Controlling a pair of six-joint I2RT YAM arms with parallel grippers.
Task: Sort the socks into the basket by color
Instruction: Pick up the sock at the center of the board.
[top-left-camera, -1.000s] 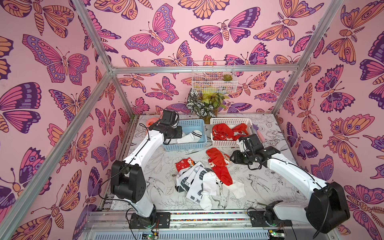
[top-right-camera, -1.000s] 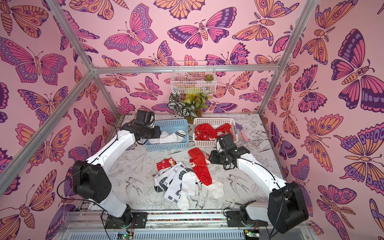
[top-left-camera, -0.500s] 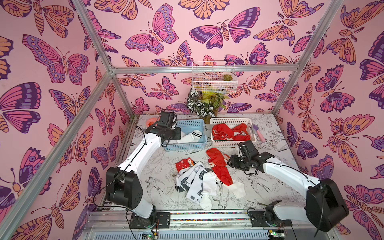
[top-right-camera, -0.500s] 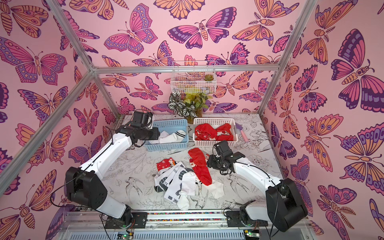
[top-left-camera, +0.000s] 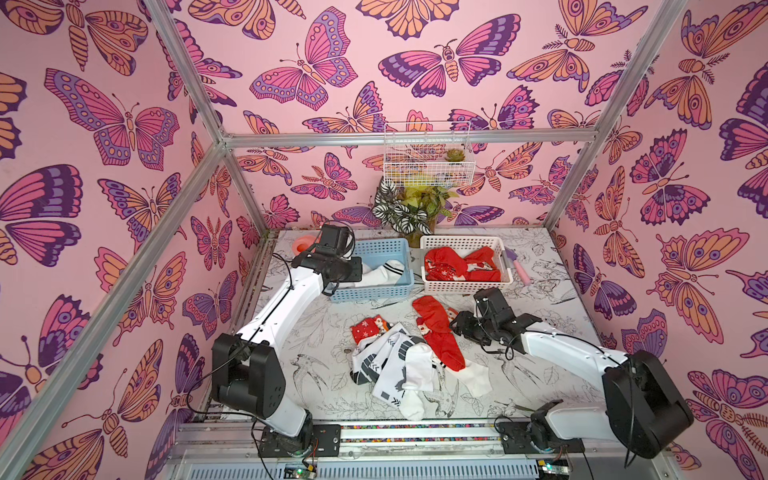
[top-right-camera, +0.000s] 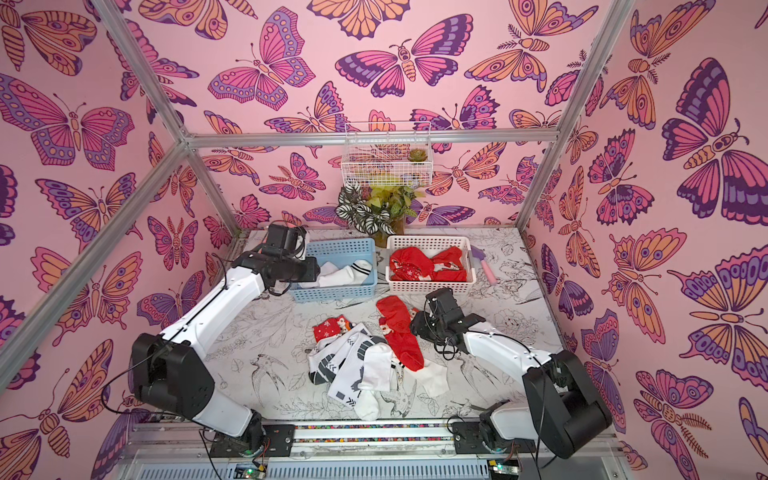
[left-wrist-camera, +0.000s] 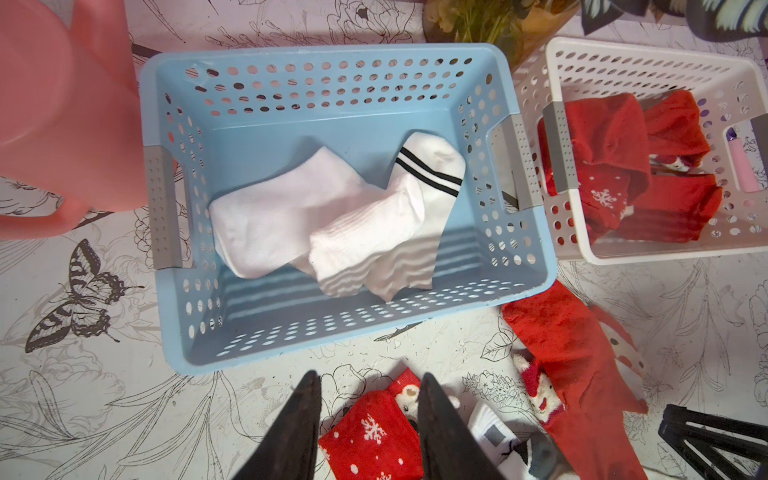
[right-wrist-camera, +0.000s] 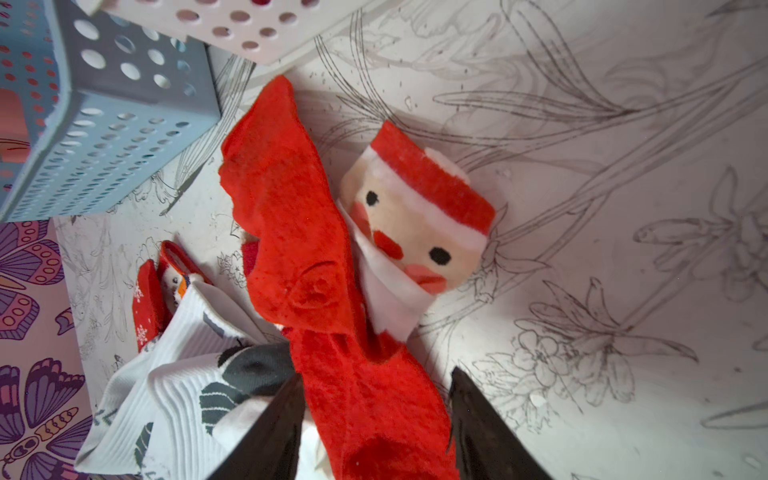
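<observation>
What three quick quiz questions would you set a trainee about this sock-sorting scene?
1. True or false: the blue basket holds only white socks.
2. What colour are the socks in the white basket? A red, B grey, C green.
3. Fill in: the long sock between the right gripper's open jaws is ____.
Key: 1 true; 2 A; 3 red.
</observation>
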